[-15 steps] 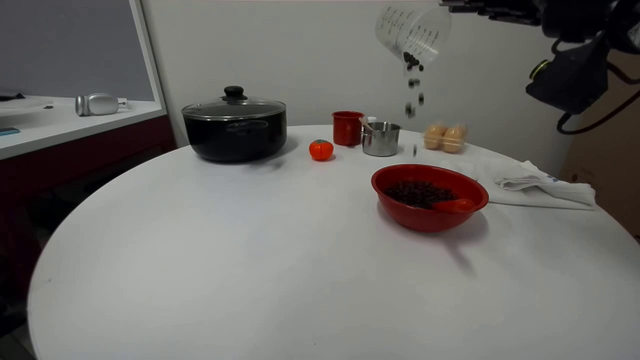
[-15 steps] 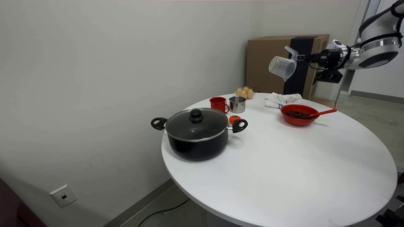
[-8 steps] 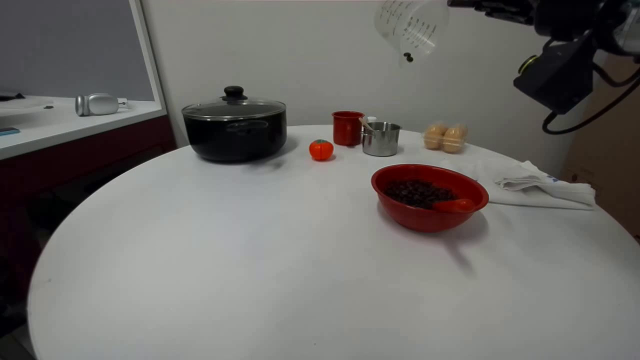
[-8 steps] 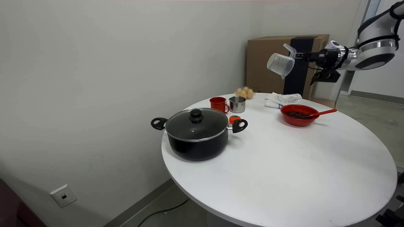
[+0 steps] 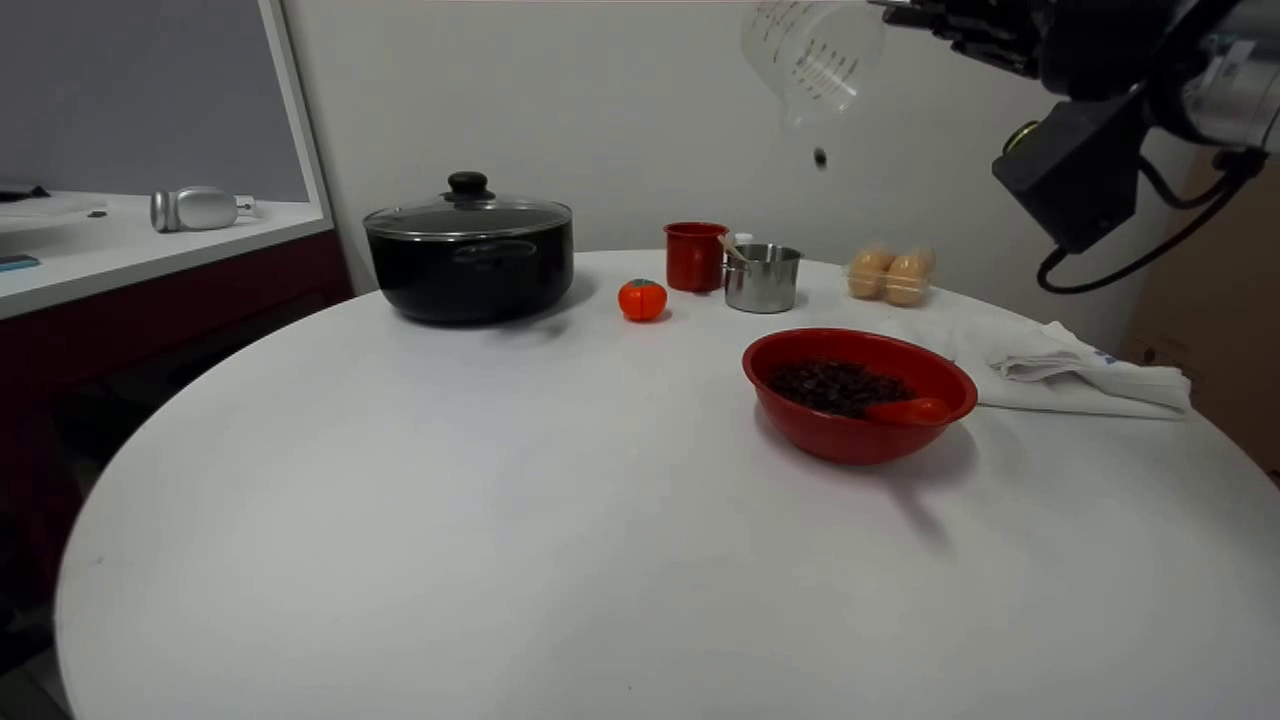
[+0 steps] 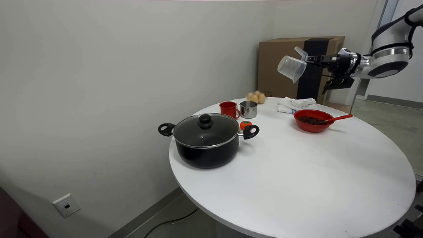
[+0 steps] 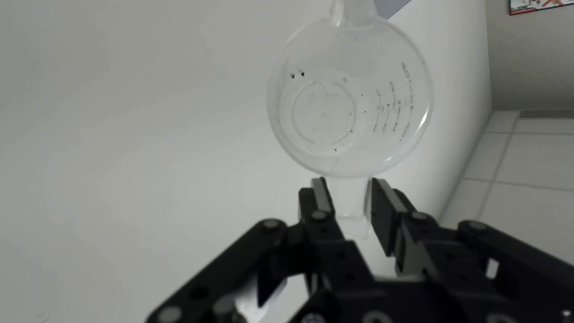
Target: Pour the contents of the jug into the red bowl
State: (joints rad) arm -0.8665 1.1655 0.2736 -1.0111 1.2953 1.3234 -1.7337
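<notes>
My gripper (image 7: 347, 197) is shut on the handle of the clear jug (image 7: 323, 112), which hangs steeply tipped, spout down, high over the table in both exterior views. Inside the jug I see two small dark bits (image 7: 297, 75) and scattered specks. In an exterior view a single dark bit (image 5: 820, 157) falls below the spout. The red bowl (image 5: 850, 440) stands on the table underneath, with a heap of dark contents (image 5: 835, 387) in it. A red spoon (image 6: 340, 118) rests in the bowl, its handle over the rim.
Behind the bowl lie a white cloth (image 5: 1080, 370) and a pack of eggs (image 5: 890, 277). A metal cup (image 5: 763, 280), a red cup (image 5: 694, 258) and a tomato (image 5: 642, 300) stand farther along. A black lidded pot (image 6: 206, 148) sits near the wall.
The stream of falling bits has thinned to one. The jug has tipped further and shifted slightly up and left in both exterior views, with the wrist following. The bowl has stayed put.
</notes>
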